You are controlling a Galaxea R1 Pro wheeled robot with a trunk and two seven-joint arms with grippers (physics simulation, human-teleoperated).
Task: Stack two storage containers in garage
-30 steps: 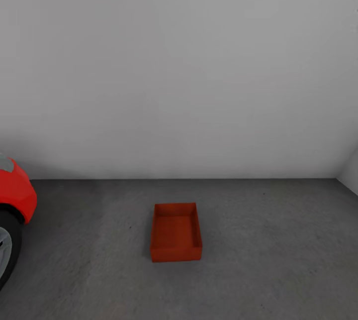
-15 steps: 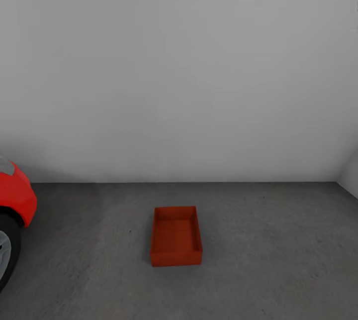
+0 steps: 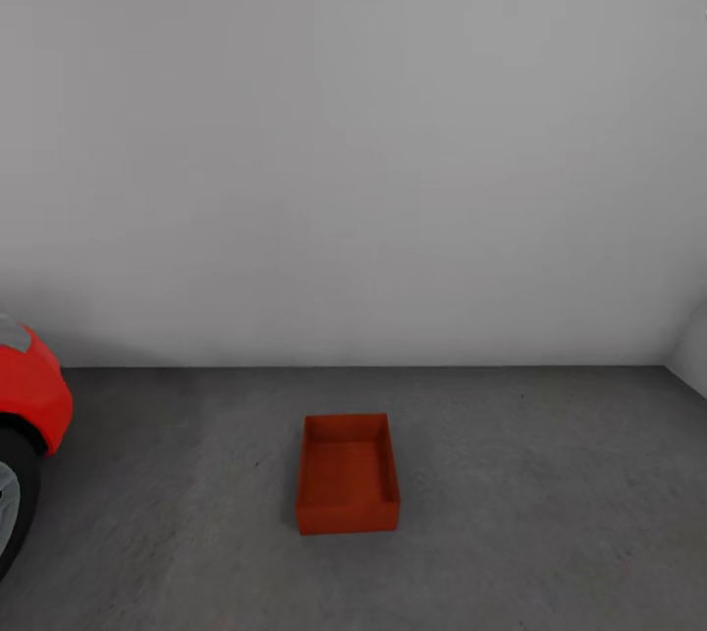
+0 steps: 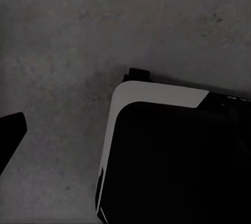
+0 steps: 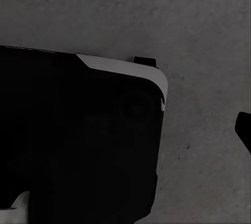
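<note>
One of the storage containers [image 3: 348, 474], a red-orange open box with low walls, sits on the grey concrete floor [image 3: 530, 494] of the garage, a little left of centre in the head view and short of the white back wall. Nothing is stacked on it or in it. In the left wrist view a dark fingertip [image 4: 10, 135] of my left gripper shows at the picture's edge over bare concrete. The right wrist view has a dark fingertip [image 5: 244, 129] of my right gripper at its edge. Neither gripper holds anything.
A red car [image 3: 29, 415] with its front wheel stands at the far left. The plain white wall [image 3: 353, 170] closes the back, with a corner at the far right. My black, white-trimmed base [image 4: 172, 150] [image 5: 78, 130] rests on the concrete below both wrists.
The whole head picture has slid down a little, so the camera moved. The container and the car keep their places on the floor.
</note>
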